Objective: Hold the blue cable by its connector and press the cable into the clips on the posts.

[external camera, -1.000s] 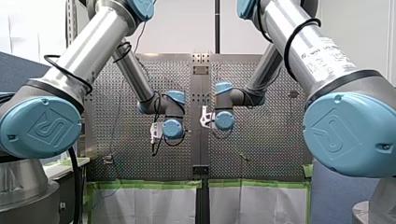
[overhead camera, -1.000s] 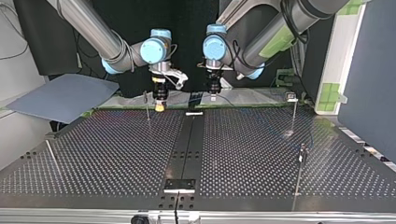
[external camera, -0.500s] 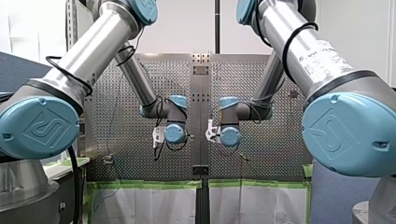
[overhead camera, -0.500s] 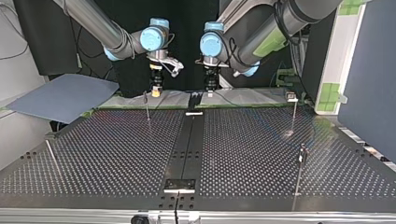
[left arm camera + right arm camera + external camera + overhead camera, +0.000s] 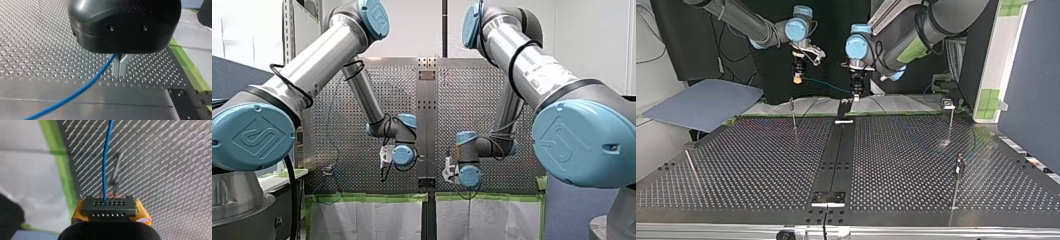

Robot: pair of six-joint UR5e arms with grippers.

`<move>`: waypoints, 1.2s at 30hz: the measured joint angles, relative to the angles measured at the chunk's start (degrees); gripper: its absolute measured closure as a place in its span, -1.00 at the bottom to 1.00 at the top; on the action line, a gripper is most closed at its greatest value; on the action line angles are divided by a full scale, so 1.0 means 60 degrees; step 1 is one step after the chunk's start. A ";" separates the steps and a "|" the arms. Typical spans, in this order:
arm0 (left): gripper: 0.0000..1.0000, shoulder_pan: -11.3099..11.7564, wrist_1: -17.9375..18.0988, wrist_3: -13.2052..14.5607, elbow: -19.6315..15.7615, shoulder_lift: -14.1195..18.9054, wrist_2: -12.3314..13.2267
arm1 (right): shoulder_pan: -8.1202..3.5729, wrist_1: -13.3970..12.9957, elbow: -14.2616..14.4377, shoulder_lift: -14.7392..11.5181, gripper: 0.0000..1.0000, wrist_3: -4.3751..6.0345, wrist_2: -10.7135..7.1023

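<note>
GRIP-R: my right gripper (image 5: 797, 78) has its yellow pads (image 5: 78, 213) clamped on the dark grey perforated block connector (image 5: 109, 207) | GRIP-L: my left gripper (image 5: 118, 72) has its metal fingers (image 5: 115, 67) pressed together, pinching the thin blue cable (image 5: 80, 91) | CABLE: spans the air between both grippers, above the black perforated table (image 5: 761, 165) at the edge nearest the arms, apart from the thin metal posts (image 5: 793, 114).

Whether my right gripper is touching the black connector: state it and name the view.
Touching. The right wrist view shows my right gripper shut on the black connector, its yellow pads pressed against both ends.
</note>
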 joint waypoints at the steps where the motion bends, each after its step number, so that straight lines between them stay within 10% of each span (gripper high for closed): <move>1: 1.00 -0.0033 0.0017 0.0005 0.0023 -0.0023 -0.0013 | -0.0103 -0.0111 0.0114 0.0067 1.00 0.0005 0.0004; 20: 1.00 -0.1380 -0.0305 0.0366 0.1476 -0.1512 -0.1123 | -0.1886 -0.1910 0.1837 0.0166 1.00 -0.0499 -0.1420; 36: 1.00 -0.1831 -0.0724 0.0160 0.2927 -0.2588 -0.1443 | -0.3340 -0.2135 0.1060 0.0177 1.00 -0.0843 -0.2873</move>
